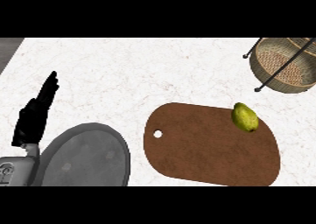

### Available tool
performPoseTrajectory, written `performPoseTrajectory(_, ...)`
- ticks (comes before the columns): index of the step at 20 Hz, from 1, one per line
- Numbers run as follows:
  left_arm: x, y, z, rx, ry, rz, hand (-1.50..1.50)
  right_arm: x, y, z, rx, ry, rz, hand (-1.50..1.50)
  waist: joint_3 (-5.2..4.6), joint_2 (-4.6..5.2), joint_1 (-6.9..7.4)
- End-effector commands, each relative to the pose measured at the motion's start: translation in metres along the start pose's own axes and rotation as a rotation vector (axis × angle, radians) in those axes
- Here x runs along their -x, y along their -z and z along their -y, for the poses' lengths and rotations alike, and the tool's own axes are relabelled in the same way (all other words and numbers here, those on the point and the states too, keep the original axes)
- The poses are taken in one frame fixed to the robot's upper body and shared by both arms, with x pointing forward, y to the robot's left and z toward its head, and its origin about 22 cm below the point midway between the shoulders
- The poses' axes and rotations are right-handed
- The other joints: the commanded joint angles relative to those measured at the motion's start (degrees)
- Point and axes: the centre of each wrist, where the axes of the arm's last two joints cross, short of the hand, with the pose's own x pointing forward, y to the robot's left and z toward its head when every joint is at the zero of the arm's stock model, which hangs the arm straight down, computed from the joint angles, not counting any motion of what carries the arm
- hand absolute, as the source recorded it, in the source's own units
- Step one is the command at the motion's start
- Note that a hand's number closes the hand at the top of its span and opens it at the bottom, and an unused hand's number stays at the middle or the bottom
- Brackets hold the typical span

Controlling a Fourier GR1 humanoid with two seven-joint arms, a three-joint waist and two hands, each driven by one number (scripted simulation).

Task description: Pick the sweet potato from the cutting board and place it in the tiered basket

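The left robot hand (36, 114) is showing at the view's left side, standing with its fingers straight and pointing up and away, holding nothing. Its grey forearm (12, 168) is coming in from the lower left corner. The right robot hand is not showing anywhere in the view.

Just beside the left robot hand, to its lower right, a round grey plate (86, 157) is lying flat on the white marbled surface (134, 70), its lower rim running out of the view. Further right, apart from the plate, the brown cutting board (212, 146) is lying flat, with a small round hole near its left end.

The sweet potato (245, 117), which is looking yellow-green here, is sitting on the board's upper right edge, well apart from the left robot hand. The plate and most of the board are lying between that robot hand and the sweet potato.

Beyond the sweet potato, at the upper right corner, the woven tiered basket (286, 65) is standing on the surface in a dark wire frame, partly cut off by the view's edge. Bare surface is lying between the board and the basket.
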Motion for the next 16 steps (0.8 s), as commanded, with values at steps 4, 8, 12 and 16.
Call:
performPoseTrajectory(4, 0.009, -0.014, 0.009, 0.01, 0.006, -0.003, 0.0, 0.026, 0.016, -0.02, -0.085, 0.029, 0.051, 1.5, 0.0, -0.07, 0.09)
performPoseTrajectory(8, 0.003, -0.001, -0.004, 0.0, 0.005, 0.014, 0.0, 0.045, 0.014, -0.042, -0.163, 0.107, 0.053, 1.5, 0.02, 0.03, 0.01)
performPoseTrajectory(12, 0.002, -0.008, 0.005, 0.016, 0.012, 0.009, 0.0, 0.066, 0.003, -0.073, -0.235, 0.108, 0.041, 1.5, 0.06, 0.13, 0.52)
performPoseTrajectory(16, -0.001, 0.001, 0.01, 0.012, 0.005, -0.008, 0.0, 0.075, 0.004, -0.079, -0.354, 0.292, -0.123, -1.5, 0.06, 0.18, 0.18)
